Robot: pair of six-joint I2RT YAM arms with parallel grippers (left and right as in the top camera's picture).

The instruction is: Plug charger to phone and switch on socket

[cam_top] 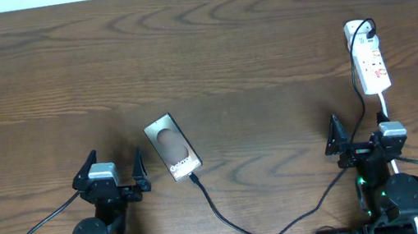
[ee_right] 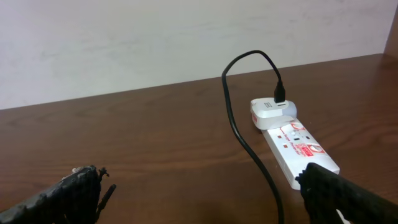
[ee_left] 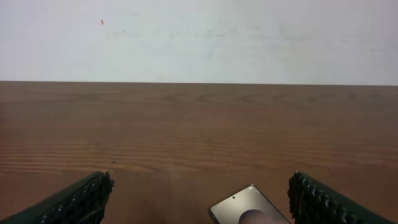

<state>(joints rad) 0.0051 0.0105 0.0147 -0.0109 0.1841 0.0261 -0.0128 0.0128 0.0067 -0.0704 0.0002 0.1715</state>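
You're seeing the charger apparently meeting the phone.
Your left gripper and right gripper are gaping empty; the two-o'clock socket is likely awaiting switching.

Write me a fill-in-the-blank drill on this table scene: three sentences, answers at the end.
The left gripper and the right gripper both stand ____, holding nothing.
The phone lies nearer the ____ gripper.
The charger plugs into a ____ adapter on the socket.
Missing words: open; left; white.
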